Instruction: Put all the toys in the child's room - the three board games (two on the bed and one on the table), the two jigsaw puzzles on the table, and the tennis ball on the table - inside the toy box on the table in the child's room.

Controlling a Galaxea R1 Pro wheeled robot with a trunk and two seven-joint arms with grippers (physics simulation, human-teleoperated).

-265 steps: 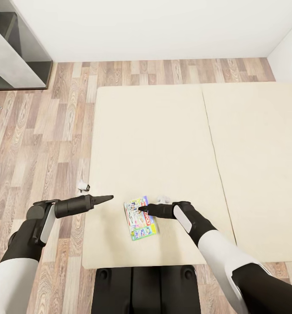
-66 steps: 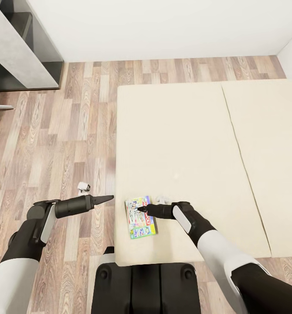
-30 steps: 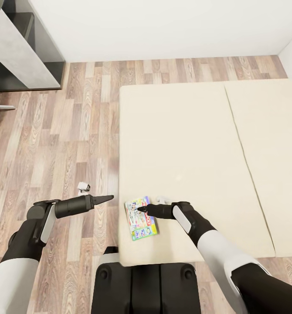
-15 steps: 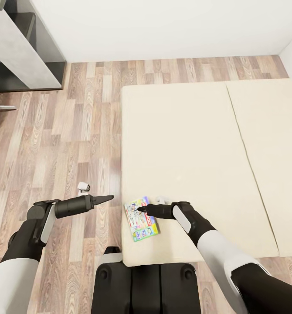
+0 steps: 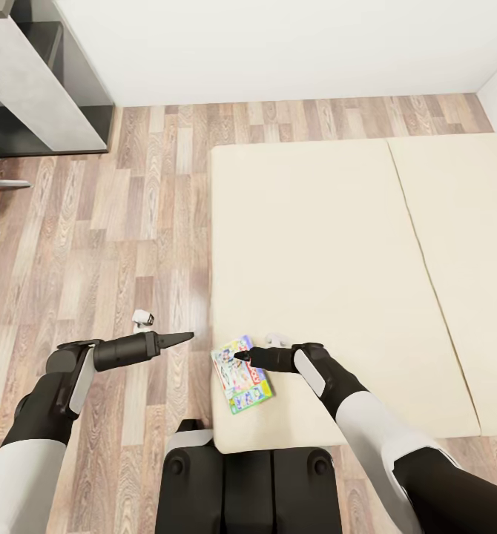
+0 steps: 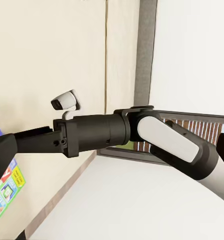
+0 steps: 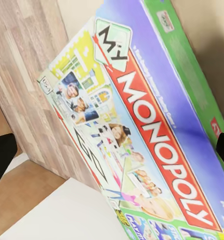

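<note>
From my head camera, the flat, colourful cardboard Monopoly board game box lies at the near left corner of the cream bed mattress; my right gripper has its tips over the box's top, pinch unclear. My left gripper hangs over wood floor, fingers apart. My left wrist view catches the box's corner, mostly cut off. My right wrist view shows the lid between dark fingertips at the frame's edges

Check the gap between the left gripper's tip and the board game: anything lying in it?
Nothing lies there. In the head view, between the left gripper and the board game there is only bare wood floor and then the bed's edge.
</note>
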